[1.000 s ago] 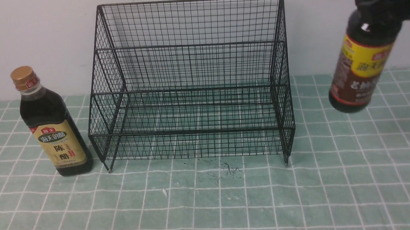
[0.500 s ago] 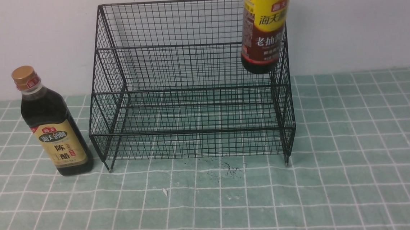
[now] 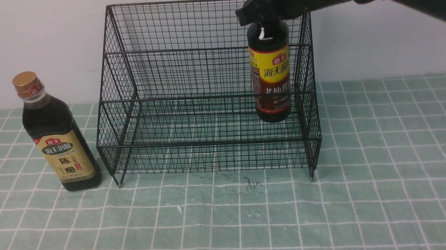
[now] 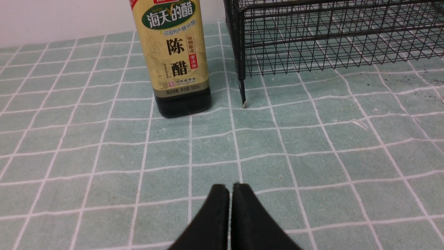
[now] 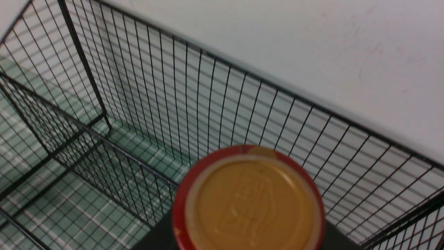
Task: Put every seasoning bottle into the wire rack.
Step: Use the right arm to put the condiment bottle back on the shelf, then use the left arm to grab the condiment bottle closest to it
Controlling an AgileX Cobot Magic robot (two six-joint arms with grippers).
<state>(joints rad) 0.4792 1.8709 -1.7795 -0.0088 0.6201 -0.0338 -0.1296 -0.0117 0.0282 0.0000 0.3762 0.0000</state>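
Slim bottle [image 3: 272,82] is gripped at the neck by right gripper [image 3: 265,15], upright inside rack [image 3: 202,48] at its right end; left gripper [image 4: 230,194] is closed, empty.

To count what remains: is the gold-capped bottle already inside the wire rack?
No, the gold-capped bottle stands on the checked cloth outside the wire rack, beside its left end.

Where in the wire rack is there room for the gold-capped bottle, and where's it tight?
Both tiers of the wire rack are bare from its left wall to the yellow-label bottle. Tight: the right end, where the right tool holds that bottle beside the side mesh, and the narrow gap between the gold-capped bottle and the rack's left leg.
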